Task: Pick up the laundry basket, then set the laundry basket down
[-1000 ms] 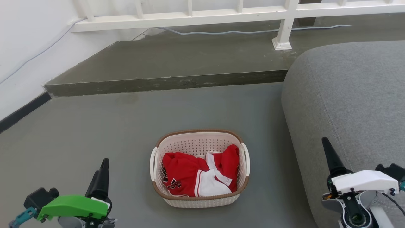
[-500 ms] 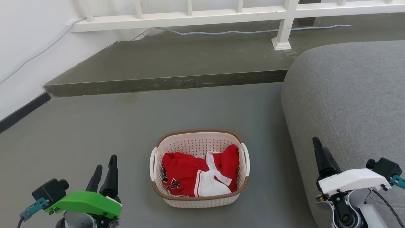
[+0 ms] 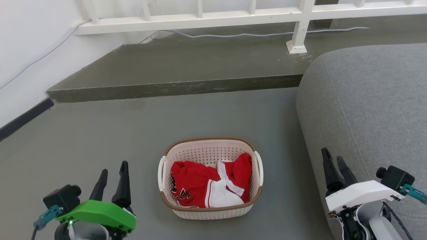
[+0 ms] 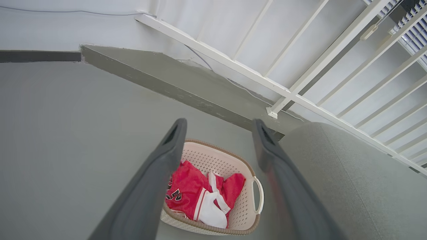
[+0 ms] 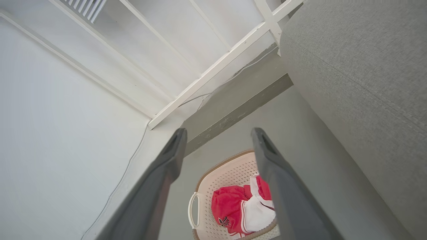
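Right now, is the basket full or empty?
Partly filled: the basket holds crumpled red and white clothing, which lies below the rim, with bare perforated wall showing behind it.

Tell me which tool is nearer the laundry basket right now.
Left. The left tool hangs open over the floor, a short way left of the laundry basket; the right tool, also open, is farther off to its right, by the grey sofa.

Sofa (image 3: 367,100), step (image 3: 186,63) and white railing (image 3: 213,16)
The big grey sofa sits on the right of the grey floor (image 3: 100,133). At the back is the low step with the white railing on it. A thin cable (image 3: 253,33) runs along the step. Red and white clothes (image 3: 206,186) lie crumpled in the laundry basket.
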Controlling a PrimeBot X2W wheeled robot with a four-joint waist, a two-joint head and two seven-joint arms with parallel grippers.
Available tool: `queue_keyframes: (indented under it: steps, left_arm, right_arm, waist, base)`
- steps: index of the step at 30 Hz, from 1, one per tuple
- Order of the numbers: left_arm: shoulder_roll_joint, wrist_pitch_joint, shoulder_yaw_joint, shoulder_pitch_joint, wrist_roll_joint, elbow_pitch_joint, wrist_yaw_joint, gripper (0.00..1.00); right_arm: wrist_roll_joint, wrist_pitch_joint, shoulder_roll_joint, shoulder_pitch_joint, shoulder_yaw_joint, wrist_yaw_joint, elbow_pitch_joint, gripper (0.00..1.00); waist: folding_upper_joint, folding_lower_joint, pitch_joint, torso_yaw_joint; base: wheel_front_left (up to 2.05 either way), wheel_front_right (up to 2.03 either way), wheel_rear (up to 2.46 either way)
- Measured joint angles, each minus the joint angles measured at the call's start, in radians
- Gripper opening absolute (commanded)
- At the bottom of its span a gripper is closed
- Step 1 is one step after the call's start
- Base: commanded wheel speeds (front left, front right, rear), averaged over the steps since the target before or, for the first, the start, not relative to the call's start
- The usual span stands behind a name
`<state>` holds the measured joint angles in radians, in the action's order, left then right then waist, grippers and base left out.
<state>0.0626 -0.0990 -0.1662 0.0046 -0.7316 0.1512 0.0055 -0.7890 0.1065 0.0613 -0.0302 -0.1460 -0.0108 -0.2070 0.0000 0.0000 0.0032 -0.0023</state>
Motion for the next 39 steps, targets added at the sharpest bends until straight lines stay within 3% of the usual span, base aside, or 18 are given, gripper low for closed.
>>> queue_keyframes:
  steps: [39]
  left_arm:
    - [-0.002,-0.117,-0.079,0.049,0.459,-0.082,0.083,1.0]
  right_arm:
    - [0.492,0.112,0.0,-0.038,-0.12,-0.071,0.077,1.0]
  waist:
    - [0.0,0.0,-0.015,-0.002]
  base:
    - [0.0,0.0,0.0]
